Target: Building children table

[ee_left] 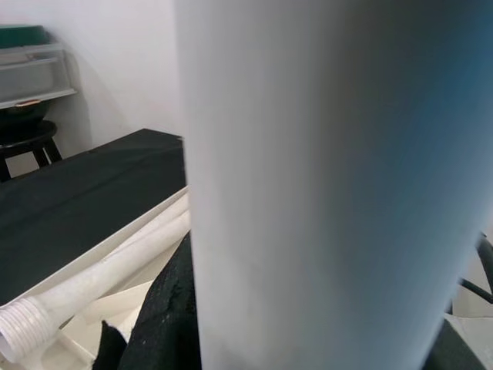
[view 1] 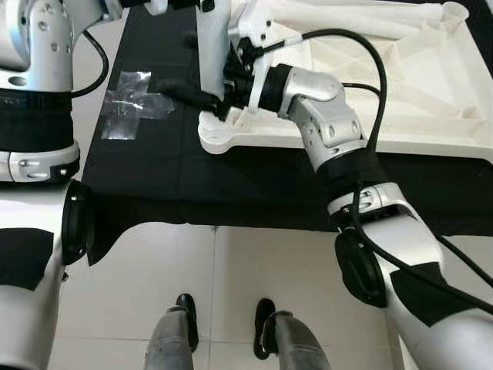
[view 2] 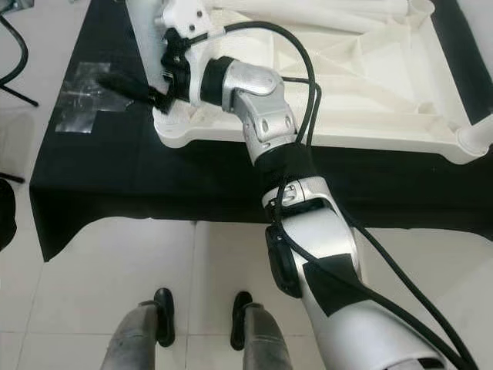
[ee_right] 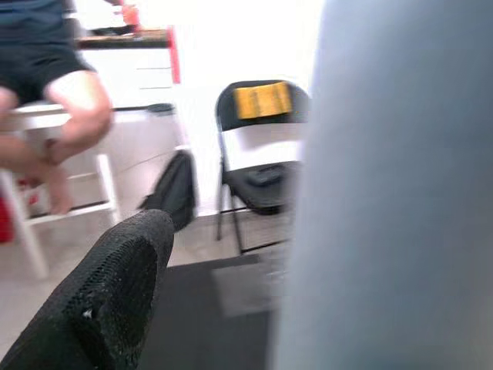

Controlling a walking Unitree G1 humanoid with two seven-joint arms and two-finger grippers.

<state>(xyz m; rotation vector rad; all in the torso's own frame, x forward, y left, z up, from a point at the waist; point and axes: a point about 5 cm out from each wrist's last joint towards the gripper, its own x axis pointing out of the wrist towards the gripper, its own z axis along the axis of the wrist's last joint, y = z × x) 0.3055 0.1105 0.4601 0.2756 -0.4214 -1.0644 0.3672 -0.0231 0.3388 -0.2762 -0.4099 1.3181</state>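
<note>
Tabletop (view 1: 431, 85): white, upside down on a black cloth (view 1: 154, 177), ribbed underside showing; its near-left corner carries an upright white leg (view 1: 212, 46).
Tape (view 1: 127, 104): clear patch stuck on the cloth, left of the corner, apart from it.
Left gripper: position can only be judged from the left wrist view, where the leg (ee_left: 331, 185) stands very close to the lens and black finger parts flank its base; it probably grasps the leg high up, but jaw state cannot be told.
Spare leg (ee_left: 100, 270): lies in the tabletop, threaded end bare.
Right gripper (view 1: 202, 99): at the leg's foot by the corner socket, one finger (ee_right: 100, 308) beside the leg; whether the jaws clamp it cannot be told.
Right arm: reaches forward and bends left across the tabletop edge, wrist level.
Step, as judged: seating the leg in its socket. Keep it plumb, turn without forcing, steady the base.
</note>
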